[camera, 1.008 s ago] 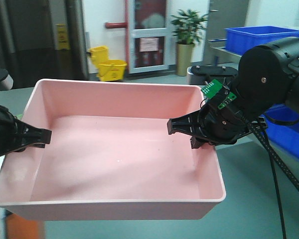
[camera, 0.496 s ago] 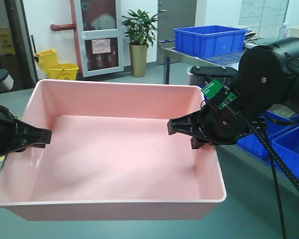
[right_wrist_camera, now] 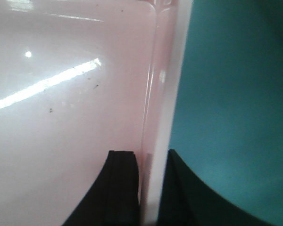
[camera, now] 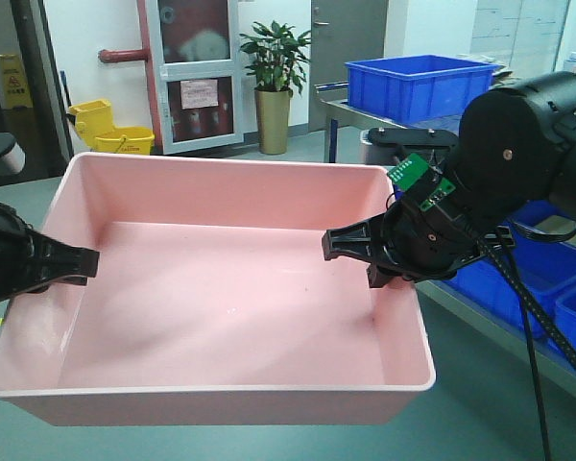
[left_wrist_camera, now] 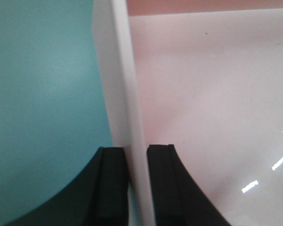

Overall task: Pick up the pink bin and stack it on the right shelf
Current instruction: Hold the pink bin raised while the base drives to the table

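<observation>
Pink bin (camera: 230, 307) aloft, left gripper (left_wrist_camera: 137, 153) pinching its left wall, right gripper (right_wrist_camera: 150, 157) pinching its right wall

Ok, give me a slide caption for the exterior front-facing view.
Left gripper and right gripper clamp opposite side walls of the empty pink bin, held above the teal floor.

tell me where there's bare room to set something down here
The bin is bare inside, between the left tool and right tool shut on its side walls. The floor right of it is open up to the blue crates, where it's crowded.
</observation>
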